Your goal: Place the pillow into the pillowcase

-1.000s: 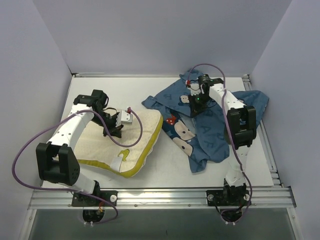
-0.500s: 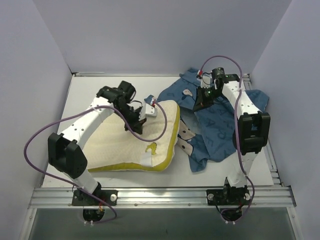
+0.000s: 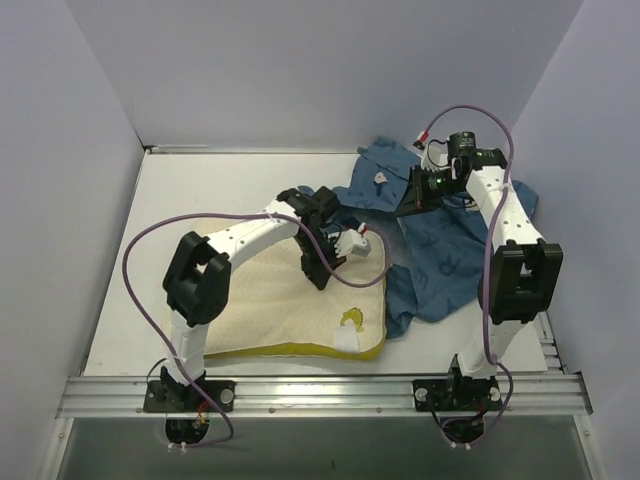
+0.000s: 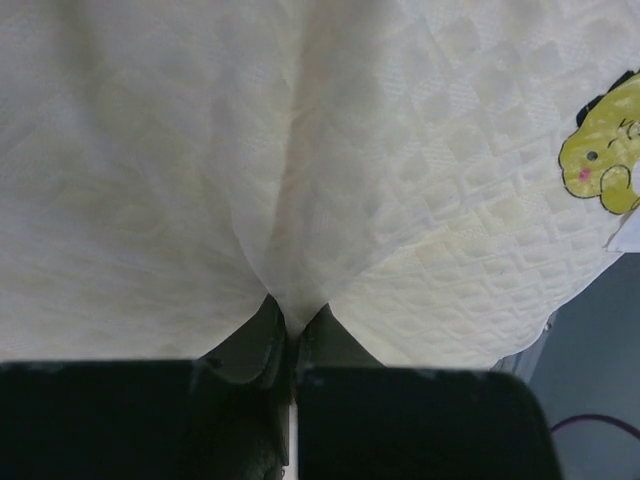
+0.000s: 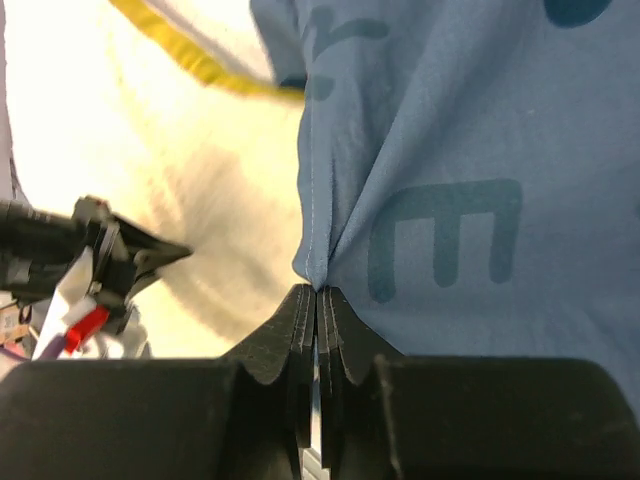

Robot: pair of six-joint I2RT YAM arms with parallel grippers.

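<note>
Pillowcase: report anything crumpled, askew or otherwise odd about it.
The blue printed cloth pillowcase lies crumpled in folds, not spread flat. The right gripper pinches one fold, jaws shut. The cream quilted pillow butts against its left edge.

The overhead camera looks down from above and behind the arm bases onto the whole white desk [image 3: 220, 190]. The left wrist camera peers along its dark fingers [image 4: 252, 342], pressed close to the cream-white quilted pillow [image 4: 400, 200]. The right wrist camera, equally close, looks past its fingers [image 5: 290, 335] at the blue letter-printed cloth pillowcase [image 5: 460, 150], with the pillow beyond.
</note>
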